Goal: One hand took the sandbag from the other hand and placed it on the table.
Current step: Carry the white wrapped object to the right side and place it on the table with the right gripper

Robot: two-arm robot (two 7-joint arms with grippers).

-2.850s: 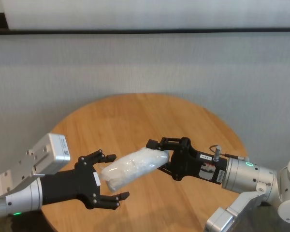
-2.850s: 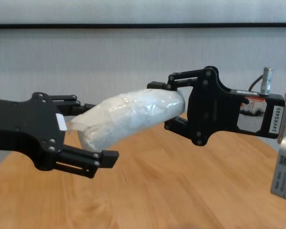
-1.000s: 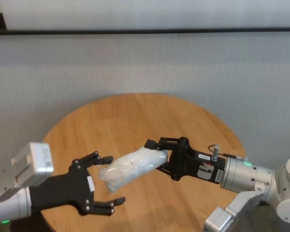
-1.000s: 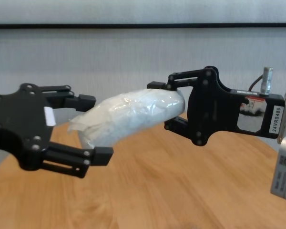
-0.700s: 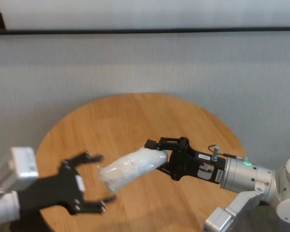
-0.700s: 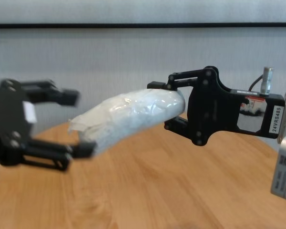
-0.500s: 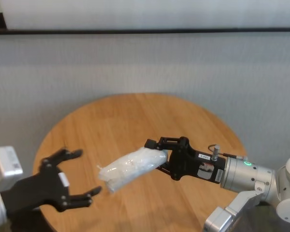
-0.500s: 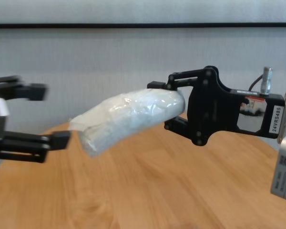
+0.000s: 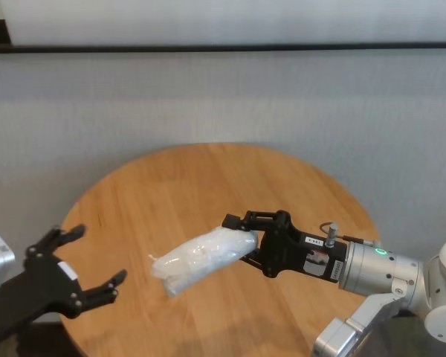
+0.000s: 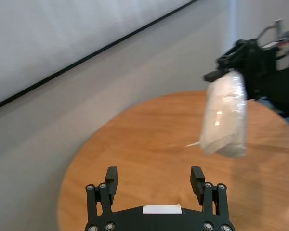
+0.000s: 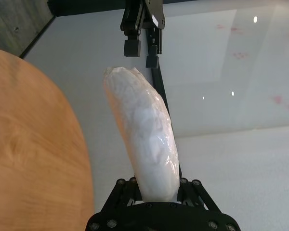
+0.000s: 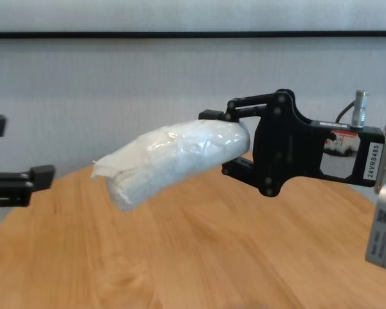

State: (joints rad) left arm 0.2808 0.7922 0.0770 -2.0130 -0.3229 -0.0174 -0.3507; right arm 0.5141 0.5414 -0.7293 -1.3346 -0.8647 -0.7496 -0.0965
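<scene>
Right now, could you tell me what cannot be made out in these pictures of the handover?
- Sandbag: its gripped end is hidden by the right gripper in the chest and right wrist views, so grip depth is unclear.
- Left gripper: cut off by the chest view's left edge; only open fingertips show.
- Table: its near edge is cut off in the head view.
- Bag's height above the table: no view settles it.

Chest view crops the left gripper to fingertips only (sandbag near end hidden inside right gripper).
</scene>
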